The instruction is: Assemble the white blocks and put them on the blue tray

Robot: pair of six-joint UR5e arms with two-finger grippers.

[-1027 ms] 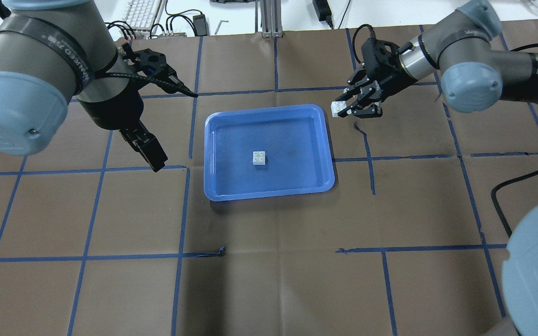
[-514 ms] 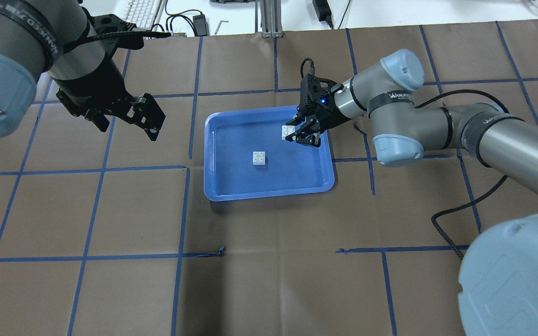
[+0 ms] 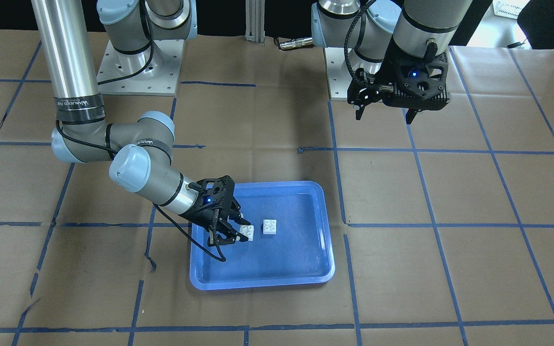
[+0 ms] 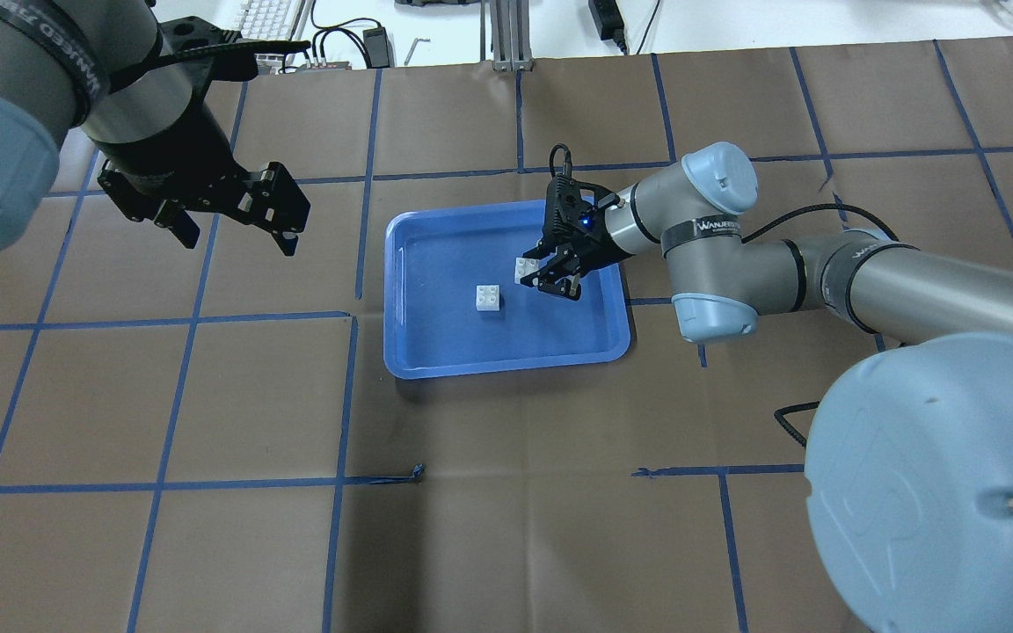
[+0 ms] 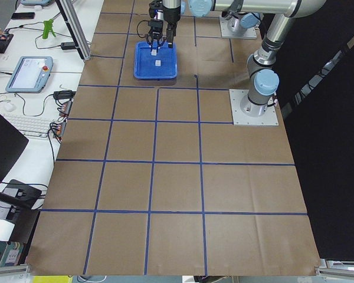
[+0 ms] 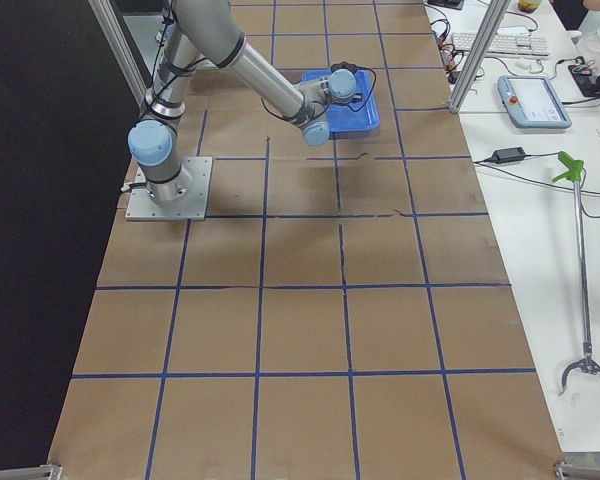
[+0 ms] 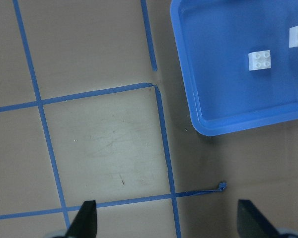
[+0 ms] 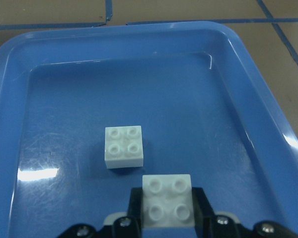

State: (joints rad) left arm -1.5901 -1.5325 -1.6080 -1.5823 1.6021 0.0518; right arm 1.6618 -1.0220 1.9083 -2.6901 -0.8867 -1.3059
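Note:
The blue tray (image 4: pixel 436 343) lies mid-table. One white block (image 4: pixel 489 299) sits studs up on its floor, also seen in the front view (image 3: pixel 270 226) and the right wrist view (image 8: pixel 123 146). My right gripper (image 4: pixel 550 277) is over the tray and shut on the second white block (image 4: pixel 526 270), studs up, close beside the first and apart from it. The held block shows in the right wrist view (image 8: pixel 168 201) and the front view (image 3: pixel 246 232). My left gripper (image 4: pixel 234 239) is open and empty, high over the table left of the tray.
Brown paper with blue tape lines covers the table (image 4: pixel 506 527). A keyboard (image 4: pixel 265 26) and cables lie beyond the far edge. The left wrist view shows the tray's corner (image 7: pixel 203 124) and both blocks at upper right.
My right gripper has carried its white block from beyond the tray's far right corner to over the tray, next to the lying block. My left arm has turned its gripper but otherwise hardly moved.

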